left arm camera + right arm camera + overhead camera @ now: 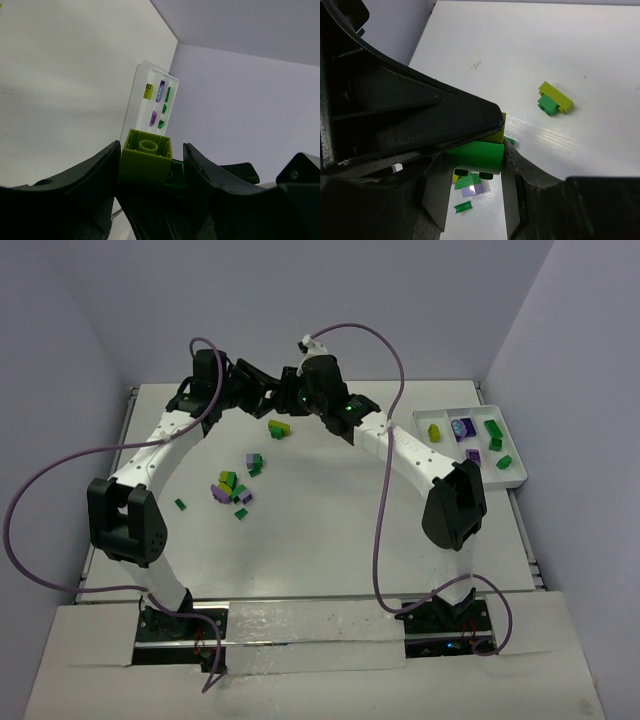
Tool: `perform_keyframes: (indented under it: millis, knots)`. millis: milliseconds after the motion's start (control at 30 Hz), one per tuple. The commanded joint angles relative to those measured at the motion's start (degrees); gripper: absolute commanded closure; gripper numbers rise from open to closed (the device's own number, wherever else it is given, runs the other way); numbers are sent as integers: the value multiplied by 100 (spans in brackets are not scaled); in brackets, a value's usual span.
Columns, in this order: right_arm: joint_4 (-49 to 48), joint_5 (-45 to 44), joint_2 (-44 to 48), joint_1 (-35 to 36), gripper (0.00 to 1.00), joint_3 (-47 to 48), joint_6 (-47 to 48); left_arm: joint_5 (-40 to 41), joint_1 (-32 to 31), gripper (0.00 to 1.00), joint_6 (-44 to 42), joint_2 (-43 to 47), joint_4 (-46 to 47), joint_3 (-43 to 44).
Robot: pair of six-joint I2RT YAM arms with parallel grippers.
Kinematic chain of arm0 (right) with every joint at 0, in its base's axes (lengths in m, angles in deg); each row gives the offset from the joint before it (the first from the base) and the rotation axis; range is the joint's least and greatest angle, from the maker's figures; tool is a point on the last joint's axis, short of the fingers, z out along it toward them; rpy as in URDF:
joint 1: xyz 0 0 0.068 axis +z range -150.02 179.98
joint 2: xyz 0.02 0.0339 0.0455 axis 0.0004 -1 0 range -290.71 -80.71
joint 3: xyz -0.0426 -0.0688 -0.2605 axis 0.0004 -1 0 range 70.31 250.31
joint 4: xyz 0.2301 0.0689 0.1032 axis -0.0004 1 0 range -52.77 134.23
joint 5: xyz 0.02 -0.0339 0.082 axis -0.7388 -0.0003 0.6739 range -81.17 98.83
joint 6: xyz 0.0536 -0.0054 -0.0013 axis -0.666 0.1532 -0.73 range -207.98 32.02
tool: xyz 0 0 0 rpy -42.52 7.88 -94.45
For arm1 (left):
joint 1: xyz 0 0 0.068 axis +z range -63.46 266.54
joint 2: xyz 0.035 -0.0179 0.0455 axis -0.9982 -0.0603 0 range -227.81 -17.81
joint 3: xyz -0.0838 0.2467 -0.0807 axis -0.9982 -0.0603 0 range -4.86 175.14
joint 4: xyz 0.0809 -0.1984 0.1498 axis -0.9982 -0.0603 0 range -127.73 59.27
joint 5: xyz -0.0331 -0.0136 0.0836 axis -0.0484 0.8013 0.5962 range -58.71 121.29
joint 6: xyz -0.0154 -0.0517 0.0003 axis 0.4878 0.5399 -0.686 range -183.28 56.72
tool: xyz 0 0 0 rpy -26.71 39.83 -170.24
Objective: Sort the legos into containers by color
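My two grippers meet at the far middle of the table, the left gripper and the right gripper tip to tip. Between them is a yellow-green lego stuck to a dark green lego. In the left wrist view my left gripper is shut on this pair. In the right wrist view my right gripper is shut on the dark green lego, with the yellow-green one behind it. A white tray at the far right holds yellow-green, purple and green legos; it also shows in the left wrist view.
Loose legos lie on the table: a mixed pile, a yellow-green and green pair, a lavender and green clump, and a small green piece. Purple cables arc over both arms. Walls close the far side and the right.
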Motion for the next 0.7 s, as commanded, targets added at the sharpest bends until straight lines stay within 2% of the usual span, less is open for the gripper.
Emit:
perform_keyframes:
  millis: [0, 67, 100, 133, 167, 300, 333, 433, 467, 500, 567, 667]
  knots:
    - [-213, -205, 63, 1, 100, 287, 107, -137, -55, 49, -4, 188, 192, -24]
    - [-357, 510, 226, -99, 100, -4, 277, -211, 89, 17, -359, 226, 229, -30]
    - [-406, 753, 282, -135, 100, -91, 331, -268, 140, 9, -495, 236, 264, -35]
    - [-424, 1199, 375, -227, 100, -215, 478, -329, 250, 6, -782, 263, 279, -28]
    - [-449, 1992, 540, -392, 100, -434, 742, -400, 443, 1, -1282, 312, 272, -18]
    - [-492, 3588, 1040, -833, 100, -1109, 1370, -883, 953, 1, -2566, 502, 191, -44]
    - [-450, 3914, 1212, -988, 100, -1307, 1631, -1190, 1063, 1, -3200, 598, 126, -66]
    - [-211, 5040, 1426, -1182, 100, -1517, 2093, -2761, 1187, 1, -4062, 893, 692, -491]
    - [-18, 5385, 1487, -1225, 100, -1547, 2329, -3702, 1200, 1, -4205, 1065, 1147, -856]
    - [109, 5606, 1509, -1238, 100, -1543, 2444, -4217, 1179, 1, -4219, 1145, 1545, -1104]
    - [363, 6006, 1523, -1243, 100, -1517, 2615, -4638, 1101, 4, -4327, 1246, 1913, -1252]
    - [437, 6523, 1556, -1243, 100, -1595, 2672, -5155, 931, 14, -4902, 1272, 1592, -1232]
